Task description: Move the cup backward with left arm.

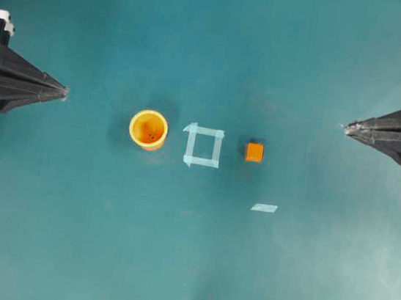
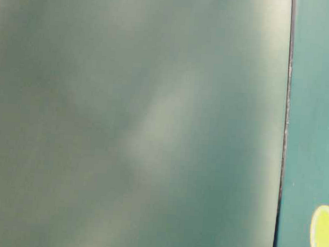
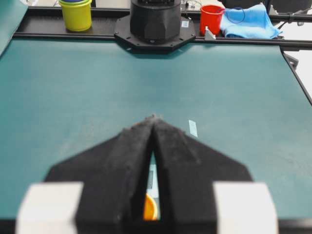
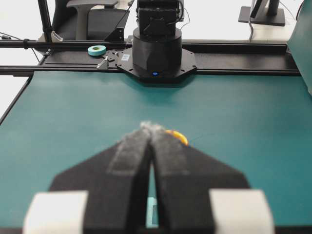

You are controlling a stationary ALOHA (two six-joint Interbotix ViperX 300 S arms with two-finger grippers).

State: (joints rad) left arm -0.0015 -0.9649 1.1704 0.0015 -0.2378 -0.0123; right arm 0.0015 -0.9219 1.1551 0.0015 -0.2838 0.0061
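black pointed tool (image 1: 64, 91), white blocks, second tool (image 1: 348, 129)

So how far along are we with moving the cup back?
Nothing looks done yet. The cup stands upright left of the tape square, untouched. The left gripper is shut and empty, parked near the left edge. Approach, contact and the backward move all remain.

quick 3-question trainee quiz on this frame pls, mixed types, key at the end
1. True or false: the left gripper is shut and holds nothing.
2. What lies between the cup and the orange cube? A) a tape square B) a sponge C) a bowl
3. Fill in: the right gripper is ___ the cube: touching or apart from?

Key: 1 true; 2 A, the tape square; 3 apart from.
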